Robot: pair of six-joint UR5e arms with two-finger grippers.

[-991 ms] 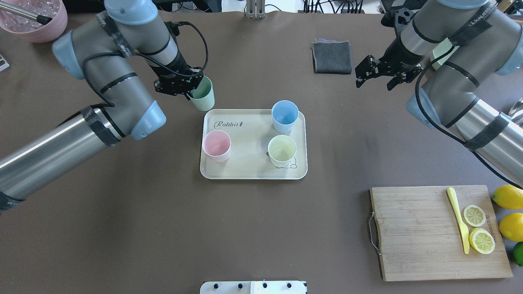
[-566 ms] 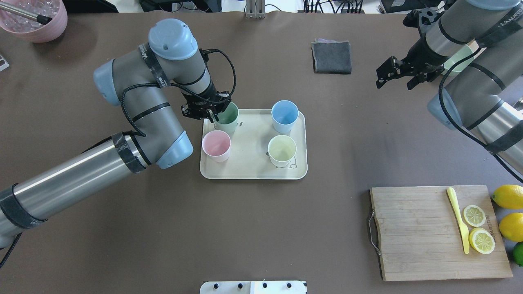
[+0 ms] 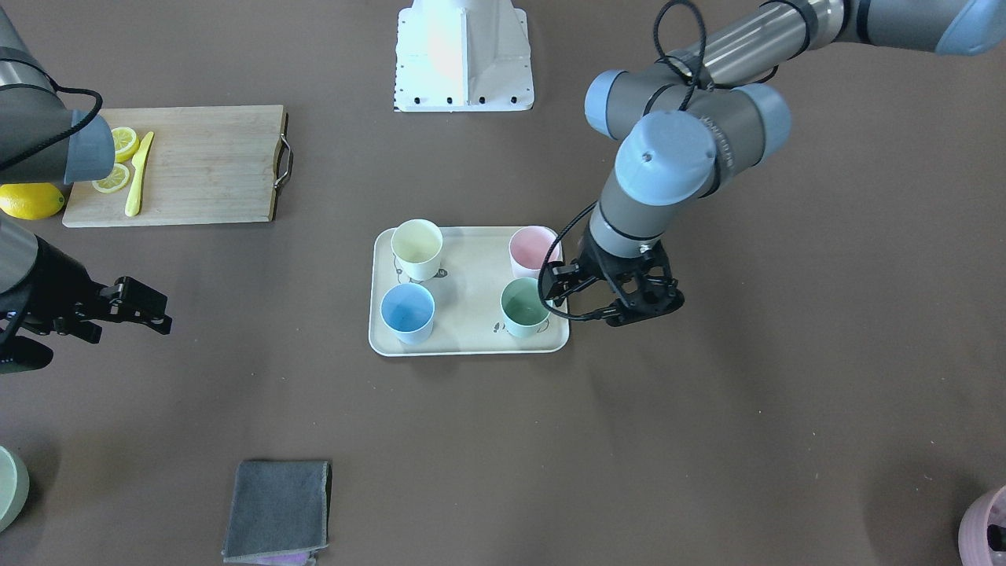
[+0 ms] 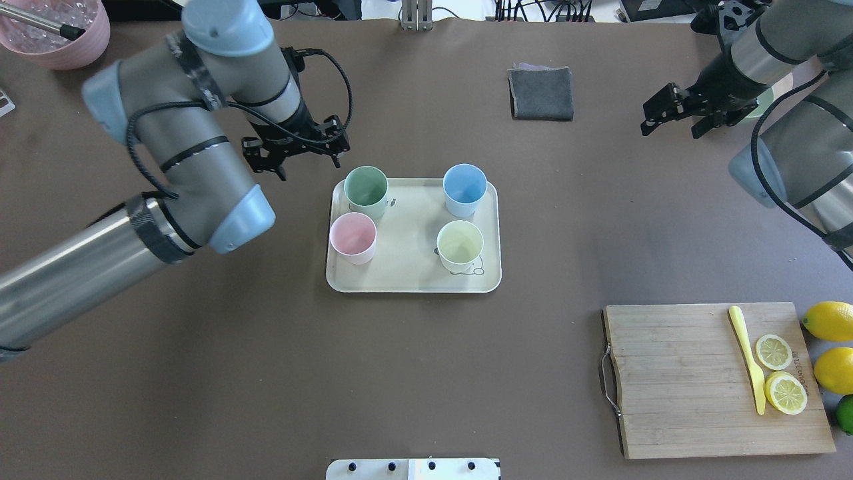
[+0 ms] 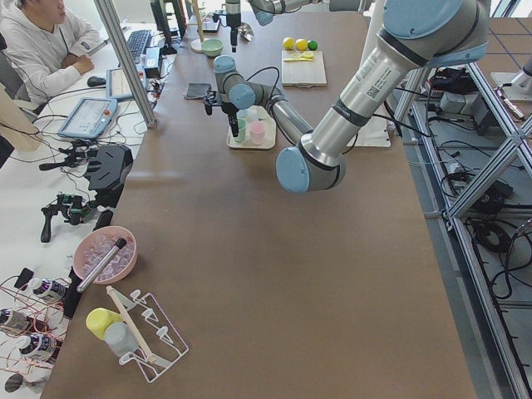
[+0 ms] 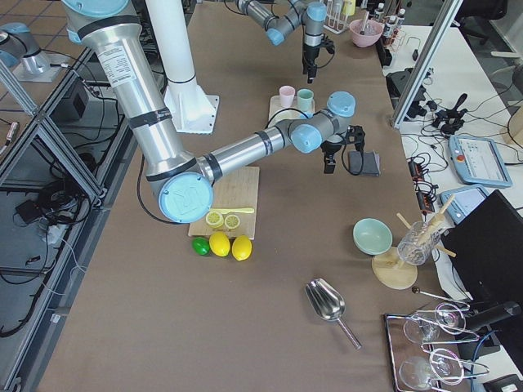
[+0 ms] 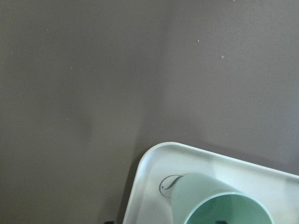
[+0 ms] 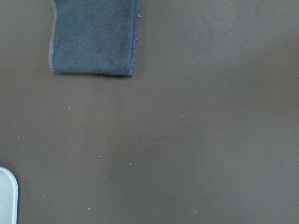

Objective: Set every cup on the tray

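The green cup [image 4: 366, 187] stands upright on the tray [image 4: 413, 288], in its far left corner as the overhead view shows it. The left gripper [image 4: 301, 155] hangs just left of that cup, off the tray, jaws spread and holding nothing. The pink cup [image 4: 353, 237], blue cup [image 4: 464, 186] and yellow cup [image 4: 460, 245] fill the other three corners.

The right gripper [image 4: 670, 129] is well apart at the far right, jaws also spread and empty.

The left wrist view shows the green cup covering most of the tray's script, and there the cup's lower part is cut off by the frame. The right wrist view shows a folded cloth [image 8: 93, 37] and just a sliver of tray. From the front, a cable [image 3: 554, 310] crosses the green cup's side.
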